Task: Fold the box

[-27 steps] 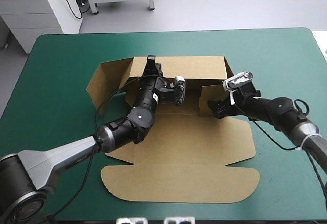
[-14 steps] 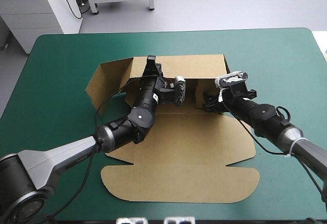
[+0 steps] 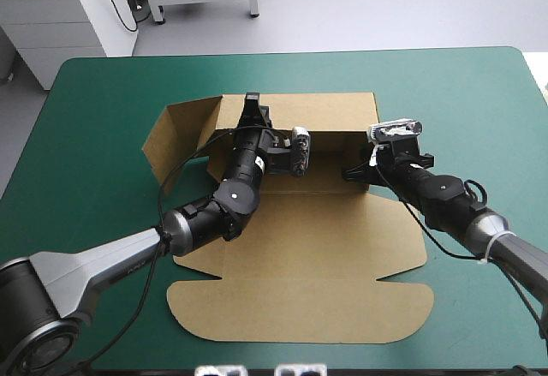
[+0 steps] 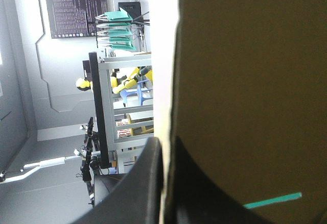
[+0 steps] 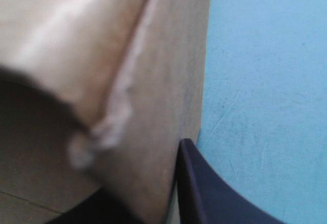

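1. Your work surface is the table (image 3: 103, 222) with its teal-green cover. It fills most of the high view, and its far edge runs across the upper part of the frame.
2. The box (image 3: 325, 239) sits at the centre of the frame as a partly raised brown sheet. Its base and its round-cornered lid lie flat on the cover, and the lid reaches toward the bottom of the frame.
3. The back wall (image 3: 342, 110) stands upright across the upper middle of the frame. A side panel (image 3: 171, 136) at the upper left leans outward, half raised.
4. Your left gripper (image 3: 252, 106) comes in from the lower left and reaches over the base to the top edge of the back wall. In the left wrist view the board's pale edge runs between the two black fingers (image 4: 148, 183), which are pinched on it.
5. Your right gripper (image 3: 353, 172) sits right of centre, at the short flap standing by the right end of the back wall. In the right wrist view one black finger (image 5: 204, 198) presses the outer face of the board. A dark shape behind the sheet looks like the other finger, so this gripper is closing on the box too.
6. Beside that finger, bare teal-green cover shows past the board's edge.
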`<state>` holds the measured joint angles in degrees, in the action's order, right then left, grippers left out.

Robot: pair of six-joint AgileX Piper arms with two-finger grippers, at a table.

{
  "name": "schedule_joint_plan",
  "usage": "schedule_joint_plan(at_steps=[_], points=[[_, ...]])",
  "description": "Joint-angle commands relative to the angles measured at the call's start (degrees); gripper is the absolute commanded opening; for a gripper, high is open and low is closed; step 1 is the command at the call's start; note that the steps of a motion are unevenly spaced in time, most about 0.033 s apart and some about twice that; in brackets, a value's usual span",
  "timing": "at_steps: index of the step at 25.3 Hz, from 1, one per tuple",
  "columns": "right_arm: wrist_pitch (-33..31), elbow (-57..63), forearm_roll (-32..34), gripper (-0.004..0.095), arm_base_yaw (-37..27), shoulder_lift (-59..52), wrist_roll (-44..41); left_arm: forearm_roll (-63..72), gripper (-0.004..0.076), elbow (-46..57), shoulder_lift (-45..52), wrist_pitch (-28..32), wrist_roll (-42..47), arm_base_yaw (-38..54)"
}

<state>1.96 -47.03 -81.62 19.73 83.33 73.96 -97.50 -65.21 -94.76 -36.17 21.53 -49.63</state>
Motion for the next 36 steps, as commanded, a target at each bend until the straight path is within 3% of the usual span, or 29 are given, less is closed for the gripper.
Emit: schedule_joint_plan(at_steps=[1,13,16,22,28,31,36], points=[[-1.3,-1.5,-0.3,-0.0010,-0.1,-2.1,0.0,-2.6,-0.0008,-2.0,2.6,-1.3,0.6,-0.2],[-0.8,-1.5,-0.3,-0.0018,-0.1,-2.1,0.0,-2.6,-0.0006,-2.0,2.6,-0.4,0.6,-0.2],[-0.5,-1.5,-0.3,-0.0018,-0.1,-2.1,-0.2,-2.6,0.0030,-2.0,2.6,1.2,0.6,-0.2],[-0.6,-1.5,-0.3,-0.0018,-0.1,-2.1,-0.2,-2.6,0.0185,-2.0,2.6,2.1,0.6,-0.2],[-0.8,-1.5,-0.3,-0.0018,-0.1,-2.1,-0.2,-2.6,0.0473,-2.0,2.6,1.9,1.3,-0.2],[0.2,-1.5,-0.3,-0.0018,-0.1,-2.1,0.3,-2.6,0.0487,-2.0,2.6,1.1,3.4,-0.3],[5.2,-1.5,-0.3,-0.0018,-0.1,-2.1,1.6,-2.6,0.0487,-2.0,2.6,-12.9,3.4,-6.6]])
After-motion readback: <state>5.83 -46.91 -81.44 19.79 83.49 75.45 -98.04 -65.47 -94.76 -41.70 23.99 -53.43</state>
